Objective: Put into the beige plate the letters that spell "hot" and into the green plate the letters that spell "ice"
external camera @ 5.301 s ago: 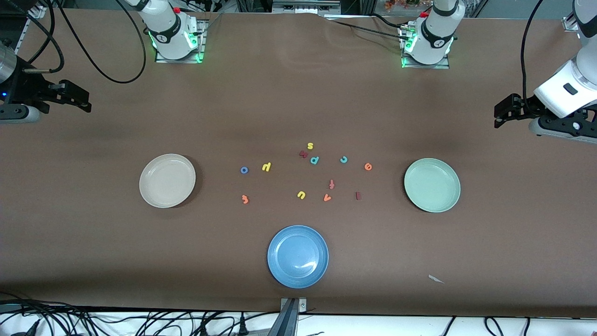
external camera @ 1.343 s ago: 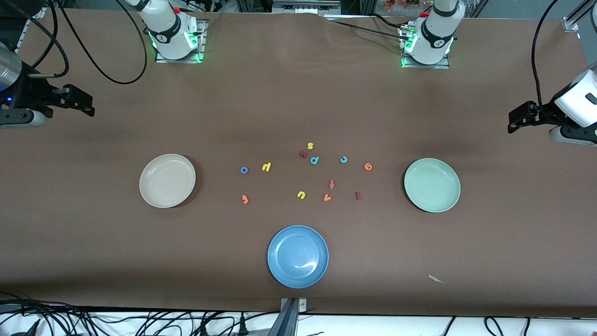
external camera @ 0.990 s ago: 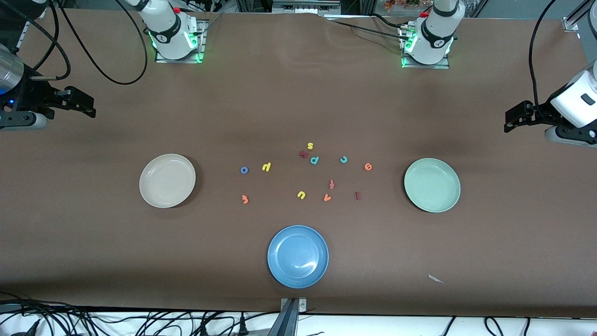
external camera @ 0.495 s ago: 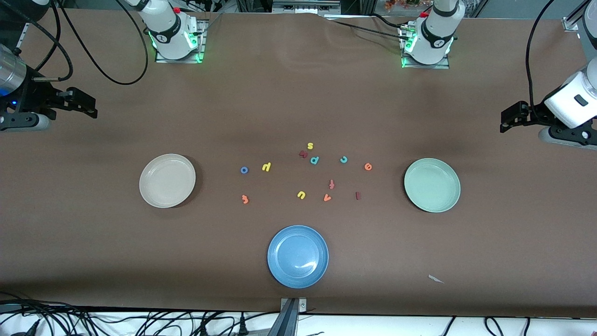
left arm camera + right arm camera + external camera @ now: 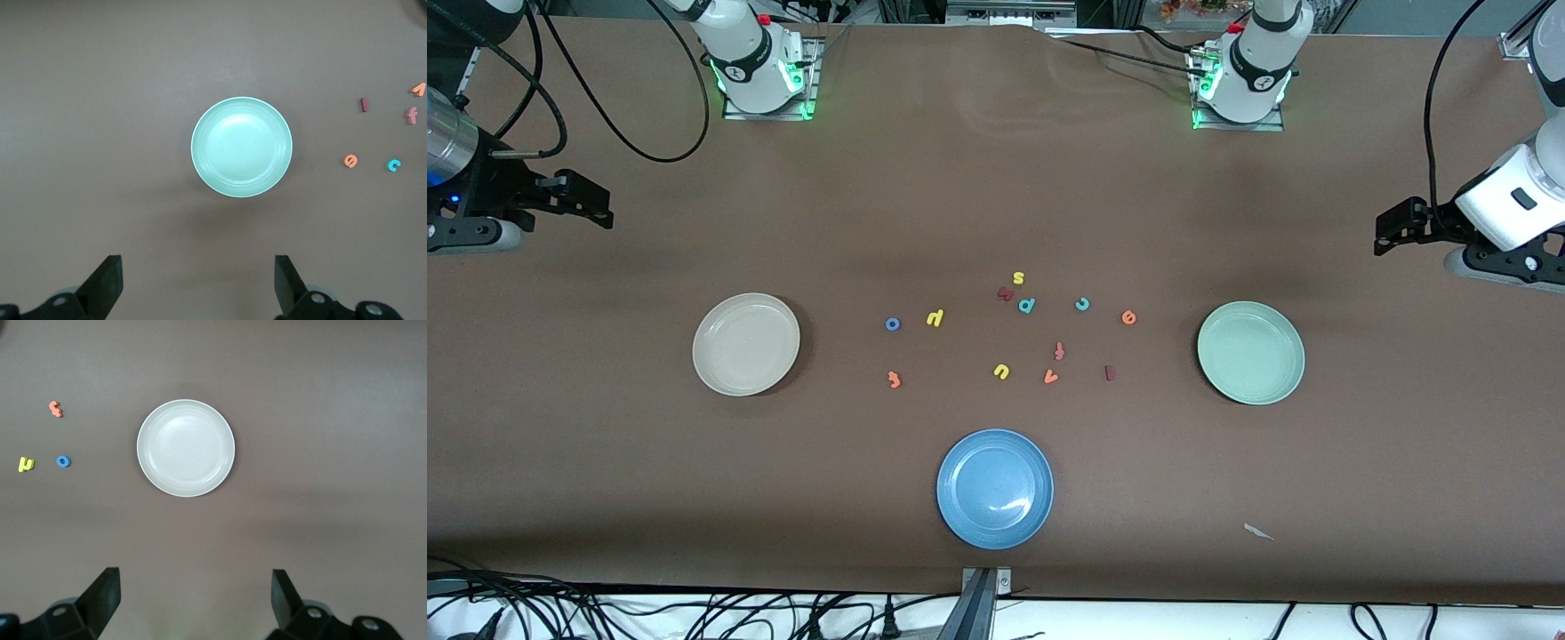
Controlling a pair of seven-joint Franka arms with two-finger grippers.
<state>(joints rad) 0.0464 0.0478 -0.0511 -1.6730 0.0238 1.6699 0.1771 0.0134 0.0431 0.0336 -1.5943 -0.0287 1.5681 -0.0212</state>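
Your left gripper (image 5: 197, 288) and right gripper (image 5: 193, 603): jaws wide, empty, high over green plate (image 5: 241, 147) and beige plate (image 5: 186, 448), surveying letters.

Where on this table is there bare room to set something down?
Wide bare cloth lies between the robot bases and the scattered letters, and nearer the camera on both sides of the blue plate. The beige plate and green plate are empty. Between those two it is crowded with letters.
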